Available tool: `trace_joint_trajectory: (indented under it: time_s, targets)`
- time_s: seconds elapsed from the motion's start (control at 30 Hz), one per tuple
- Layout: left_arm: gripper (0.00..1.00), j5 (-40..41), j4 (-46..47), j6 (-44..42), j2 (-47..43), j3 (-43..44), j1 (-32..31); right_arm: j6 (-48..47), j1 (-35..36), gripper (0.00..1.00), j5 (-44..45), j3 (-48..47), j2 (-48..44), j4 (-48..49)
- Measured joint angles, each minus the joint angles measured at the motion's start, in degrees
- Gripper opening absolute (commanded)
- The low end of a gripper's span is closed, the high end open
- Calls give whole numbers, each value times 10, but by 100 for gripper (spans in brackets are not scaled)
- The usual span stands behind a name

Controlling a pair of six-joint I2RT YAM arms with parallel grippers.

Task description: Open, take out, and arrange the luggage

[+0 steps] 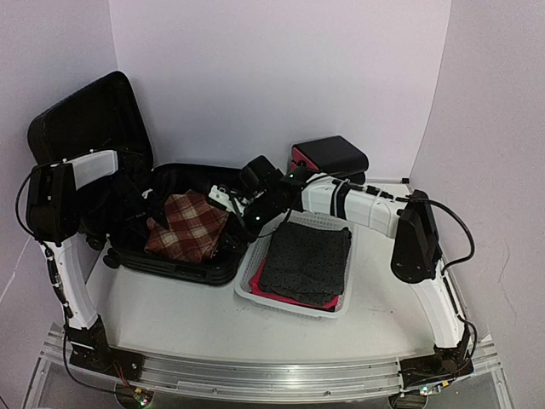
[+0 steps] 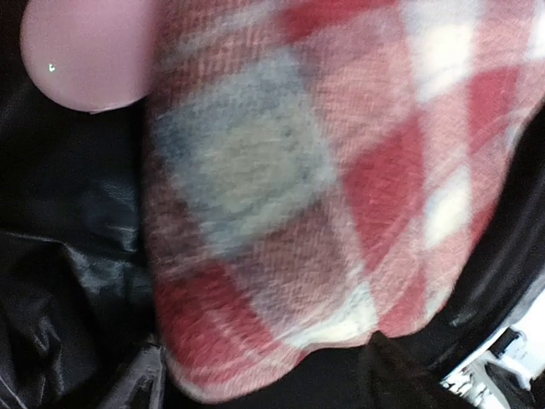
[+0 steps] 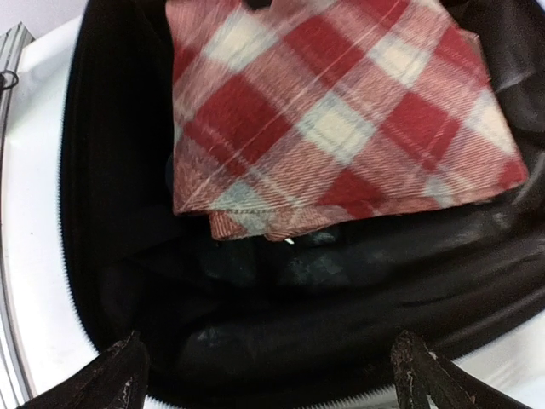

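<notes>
The black luggage lies open at the left of the table, with its lid standing up at its left side. A folded red plaid cloth lies inside it. My left gripper is open at the cloth's left edge. In the left wrist view its fingers straddle the edge of the plaid cloth very close up. My right gripper is open and empty over the case's right rim. In the right wrist view the plaid cloth lies ahead on the black lining.
A white mesh basket stands right of the case, holding a dark folded cloth over a pink one. A black box with a pink front stands at the back. Walls close in at the back and both sides.
</notes>
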State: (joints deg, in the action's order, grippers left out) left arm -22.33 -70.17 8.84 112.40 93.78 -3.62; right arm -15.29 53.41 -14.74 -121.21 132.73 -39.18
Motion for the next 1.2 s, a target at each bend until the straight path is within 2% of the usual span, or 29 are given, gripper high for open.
trace_joint_trajectory:
  time_s: [0.27, 0.57, 0.67, 0.8, 0.9, 1.2]
  targets:
    - [99, -38, 24, -50, 1, -49, 45, -12, -1, 98, 6, 3, -31, 6]
    - [97, -66, 47, -102, 16, -93, 47, -25, -1, 98, -3, 1, -30, 2]
    - [85, -65, 48, -105, 16, -116, 47, -27, -1, 98, -7, -11, -30, 1]
    - [55, -68, 47, -101, 16, -134, 46, -30, -1, 98, -10, -26, -28, 2]
    - [47, -82, 47, -92, 13, -136, 46, -31, -1, 98, -13, -35, -25, 4]
    - [11, -146, 41, -40, -11, -108, 46, -40, -1, 98, -18, -51, -1, 1]
